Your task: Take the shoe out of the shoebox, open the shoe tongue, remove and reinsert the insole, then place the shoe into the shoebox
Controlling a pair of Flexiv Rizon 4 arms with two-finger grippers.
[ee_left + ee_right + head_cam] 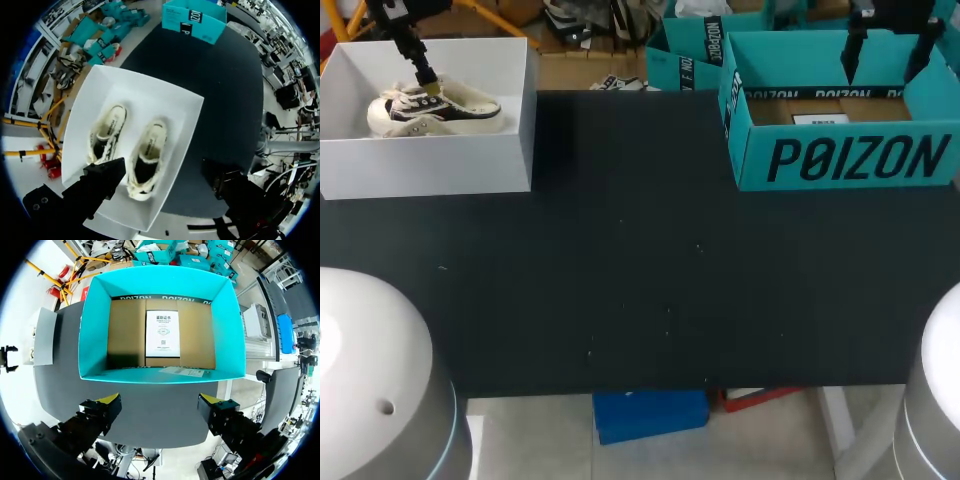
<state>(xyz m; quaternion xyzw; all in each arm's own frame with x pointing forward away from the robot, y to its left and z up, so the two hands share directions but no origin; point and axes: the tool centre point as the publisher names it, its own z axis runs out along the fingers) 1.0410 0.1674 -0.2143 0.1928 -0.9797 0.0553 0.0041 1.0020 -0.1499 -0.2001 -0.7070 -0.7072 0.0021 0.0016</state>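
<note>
A white shoebox [430, 165] stands at the table's far left corner and holds a pair of cream shoes with black trim [435, 110]. In the left wrist view both shoes lie side by side on the box floor [145, 85], one [107, 132] under a finger, the other [147, 157] between the fingers. My left gripper [428, 82] [162, 175] hangs open above the box, touching nothing. My right gripper [890, 45] [160, 407] is open above a teal box [840, 155] [95, 330] at the far right.
The teal box has a brown cardboard floor with a white printed card [162, 332] and a loose sheet [182, 371] at its near wall. The black tabletop [640, 280] stretches between the two boxes and toward me.
</note>
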